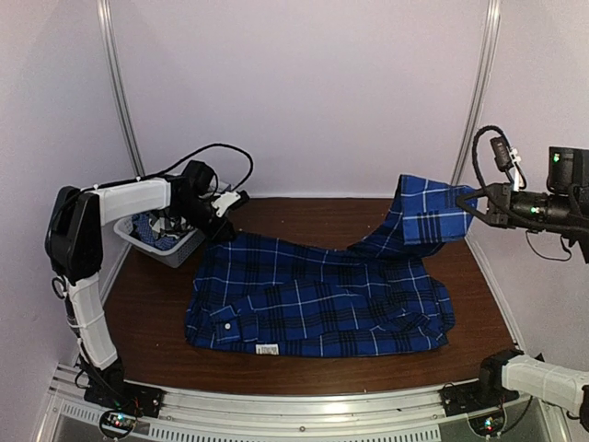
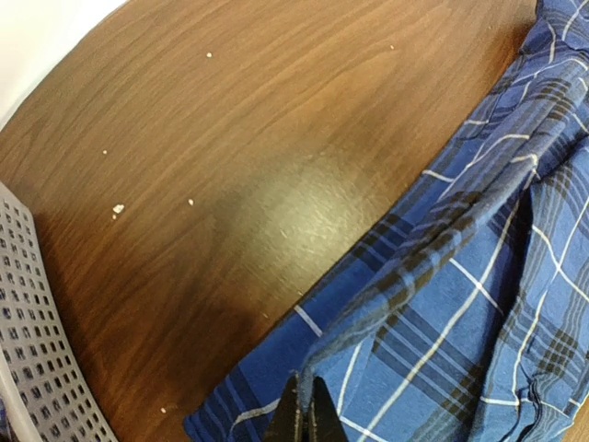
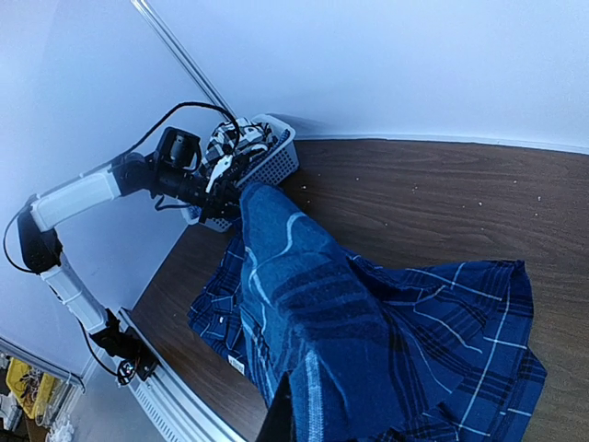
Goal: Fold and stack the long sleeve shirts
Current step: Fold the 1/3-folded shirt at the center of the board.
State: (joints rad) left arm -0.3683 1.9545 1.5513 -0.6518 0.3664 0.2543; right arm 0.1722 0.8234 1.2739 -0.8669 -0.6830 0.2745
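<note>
Pale lilac walls close in a dark brown wood-grain surface [image 1: 304,214], with the two arms' bases bolted along its near edge. A royal blue and navy plaid long sleeve shirt [image 1: 322,299], crossed by thin white lines, lies spread across the middle of the surface. Most of it lies flat, and a small white label [image 1: 268,349] shows at its near hem.

The shirt's far right part is raised off the surface. The right fingers [image 1: 471,196] are closed on this lifted fabric, which hangs from them in a broad flap and slopes down to the rest of the garment. In the right wrist view the cloth drapes straight from the fingers and hides most of them.

At the shirt's far left corner, the left fingers [image 2: 296,419] are pressed together low over the surface. They pinch a raised ridge of the plaid fabric right at its edge. Bare wood dotted with a few white specks lies just beyond that edge.

A white plastic mesh basket [image 1: 175,250] stands at the far left of the surface, just beside the left fingers and near the shirt's corner but not touching it. A black-and-white checked shirt [image 3: 230,138] is bundled inside the basket.
</note>
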